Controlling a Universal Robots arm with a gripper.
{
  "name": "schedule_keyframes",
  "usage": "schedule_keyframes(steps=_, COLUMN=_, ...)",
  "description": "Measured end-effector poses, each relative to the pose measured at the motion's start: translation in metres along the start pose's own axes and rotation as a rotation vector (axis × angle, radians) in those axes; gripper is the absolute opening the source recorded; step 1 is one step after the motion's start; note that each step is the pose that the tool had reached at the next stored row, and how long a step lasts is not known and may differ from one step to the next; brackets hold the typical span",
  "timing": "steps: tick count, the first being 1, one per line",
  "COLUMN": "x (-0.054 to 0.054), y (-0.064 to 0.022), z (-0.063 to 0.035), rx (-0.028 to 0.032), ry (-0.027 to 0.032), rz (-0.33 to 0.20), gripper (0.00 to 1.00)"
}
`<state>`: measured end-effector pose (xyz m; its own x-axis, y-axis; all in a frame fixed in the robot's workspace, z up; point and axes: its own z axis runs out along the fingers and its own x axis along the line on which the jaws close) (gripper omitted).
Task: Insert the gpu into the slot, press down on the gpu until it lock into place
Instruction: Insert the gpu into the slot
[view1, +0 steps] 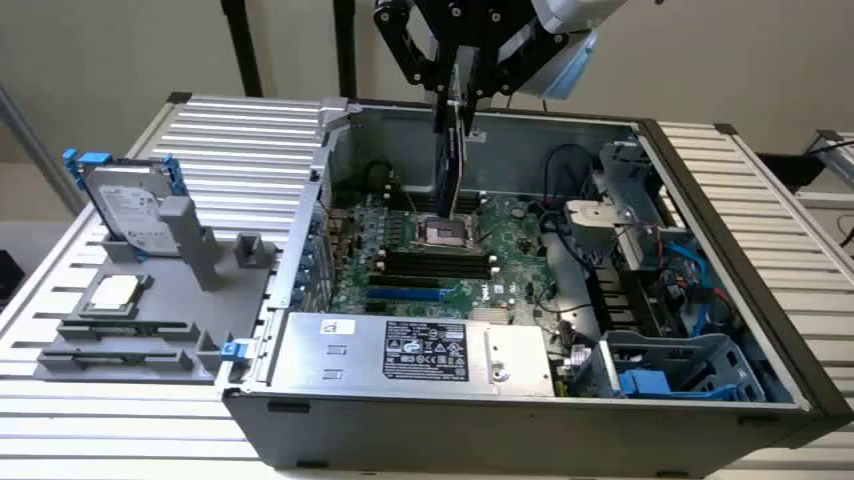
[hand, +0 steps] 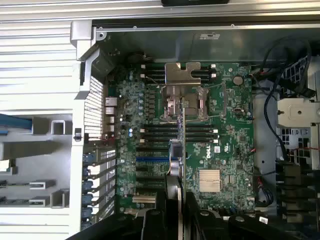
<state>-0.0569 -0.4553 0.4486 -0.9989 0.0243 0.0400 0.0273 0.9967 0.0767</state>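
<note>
- Gripper (view1: 461, 95) grasps gpu (view1: 454, 160) upright, above the processor socket (view1: 447, 233).
- Step seems transport; slot (view1: 404, 295) lies apart, unfilled.
- Insertion likely needs gpu edge aligned over slot.

A plain beige wall (view1: 120, 40) stands behind a ribbed silver metal table (view1: 120, 430); two black upright poles (view1: 244, 40) rise against it.
</note>
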Motion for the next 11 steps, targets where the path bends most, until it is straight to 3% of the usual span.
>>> schedule_keyframes(steps=11, x=0.0, y=0.0, z=0.0, rx=-0.0001, ry=-0.0001, rz=0.0, gripper=0.26)
